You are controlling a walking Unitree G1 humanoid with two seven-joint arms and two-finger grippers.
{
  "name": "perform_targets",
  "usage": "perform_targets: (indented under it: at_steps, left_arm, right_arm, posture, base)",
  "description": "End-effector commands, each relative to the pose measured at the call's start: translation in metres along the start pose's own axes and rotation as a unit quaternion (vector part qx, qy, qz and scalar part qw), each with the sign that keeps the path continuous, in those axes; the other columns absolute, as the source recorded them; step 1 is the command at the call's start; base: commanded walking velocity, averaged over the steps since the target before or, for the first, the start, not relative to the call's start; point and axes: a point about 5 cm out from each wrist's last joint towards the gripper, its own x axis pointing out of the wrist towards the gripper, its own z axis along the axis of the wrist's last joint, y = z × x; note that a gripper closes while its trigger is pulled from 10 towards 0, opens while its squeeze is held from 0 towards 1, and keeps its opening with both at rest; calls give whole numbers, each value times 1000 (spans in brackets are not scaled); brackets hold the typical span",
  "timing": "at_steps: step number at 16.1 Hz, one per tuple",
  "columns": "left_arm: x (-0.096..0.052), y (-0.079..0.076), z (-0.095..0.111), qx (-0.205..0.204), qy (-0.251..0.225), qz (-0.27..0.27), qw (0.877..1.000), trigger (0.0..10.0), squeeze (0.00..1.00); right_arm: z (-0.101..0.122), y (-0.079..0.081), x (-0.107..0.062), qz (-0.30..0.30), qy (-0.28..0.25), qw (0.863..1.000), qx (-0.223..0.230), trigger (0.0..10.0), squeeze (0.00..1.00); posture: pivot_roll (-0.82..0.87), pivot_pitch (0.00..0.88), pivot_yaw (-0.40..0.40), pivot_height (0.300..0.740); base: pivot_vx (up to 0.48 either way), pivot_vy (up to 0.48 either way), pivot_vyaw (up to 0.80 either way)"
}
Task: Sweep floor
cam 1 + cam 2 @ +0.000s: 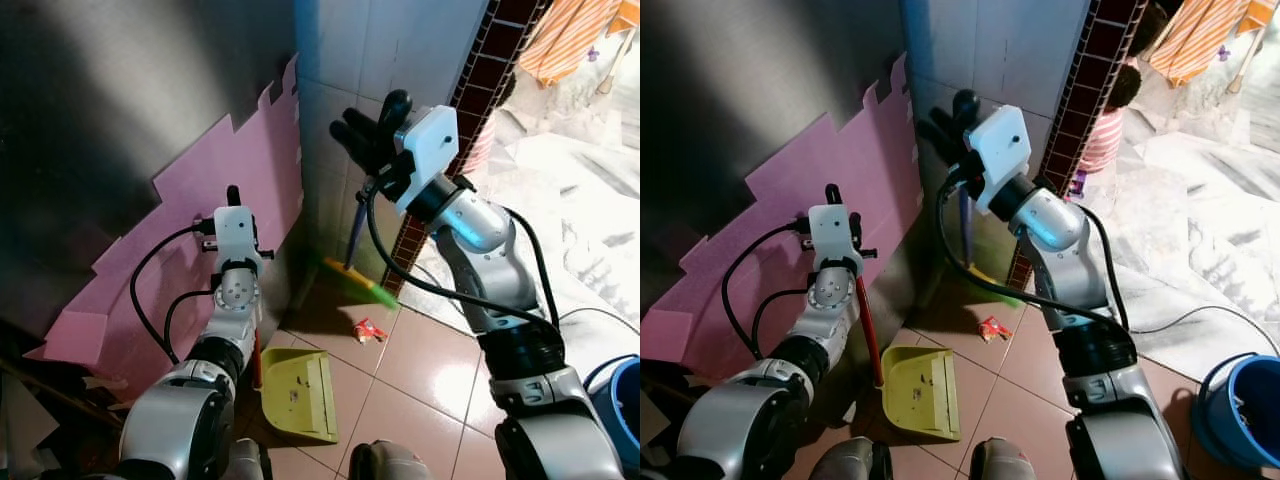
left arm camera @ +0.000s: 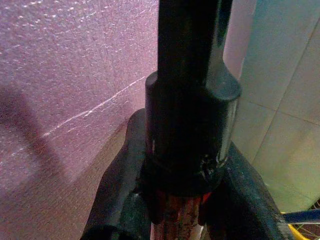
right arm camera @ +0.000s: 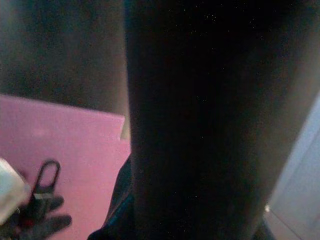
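I stand in a tiled corner, beside a large pink foam sheet (image 1: pixel 210 190) that leans on the dark wall just beyond my left arm. Both my arms are raised, each with a long-handled tool.

My right gripper (image 1: pixel 372 135) is lifted high, its black fingers wrapped around the top of the broom handle (image 1: pixel 355 235). From that grip the blue handle drops straight down to the green and yellow broom head (image 1: pixel 362 283), which rests on the floor against the foot of the wall, well below my pincer.

My left gripper (image 1: pixel 830 200) is pinched on the black cap of the dustpan handle (image 2: pixel 190 135); the wrist view shows both pads pressed against it. The red shaft runs down from there to the yellow-green dustpan (image 1: pixel 297 392), which sits flat on the brown tiles (image 1: pixel 420 370) near my feet, its open mouth facing away from the wall.

A small red scrap of litter (image 1: pixel 369 331) lies on the tiles between the broom head and the dustpan, closer to the broom.

I judge the step in hand to be drawing that scrap into the pan. To do it well, I should keep the bristles touching the floor, place them on the far side of the scrap, pull in short strokes toward the pan's lip, and hold the pan steady and flat so nothing slips under it.
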Motion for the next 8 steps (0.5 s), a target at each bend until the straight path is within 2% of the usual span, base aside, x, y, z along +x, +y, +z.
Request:
perform_targets:
  at_steps: [1, 2, 3, 4, 5, 8]
  left_arm:
    - [-2, -1, -9, 11, 28, -7, 1000, 10000, 0]
    - [-2, -1, -9, 11, 27, -8, 1000, 10000, 0]
    - [-2, 0, -8, 11, 27, -8, 1000, 10000, 0]
    - [-1, -1, -8, 10, 27, -9, 1000, 10000, 0]
    - [-1, -1, -8, 10, 27, -9, 1000, 10000, 0]
    - [-1, 0, -8, 9, 27, -9, 1000, 10000, 0]
  right_arm:
    - [4, -2, 2, -2, -8, 1000, -27, 10000, 0]
    - [-14, 2, -1, 10, 24, 997, -74, 10000, 0]
    - [-21, 4, -3, 16, 38, 995, -92, 10000, 0]
    - [-39, 6, -9, 17, 74, 993, -95, 10000, 0]
    - [-60, 10, -19, 6, 107, 991, -76, 10000, 0]
    - [-87, 30, -34, 13, 142, 989, -37, 10000, 0]
  posture:
    - [-109, 87, 32, 740]
    - [-104, 88, 31, 740]
    - [-104, 88, 31, 740]
    - [-98, 91, 27, 740]
    - [-98, 91, 27, 740]
    - [-96, 96, 30, 740]
  base:
    - [0, 0, 0]
    - [0, 0, 0]
    - [0, 0, 0]
    - [0, 0, 0]
    - [0, 0, 0]
    - [0, 0, 0]
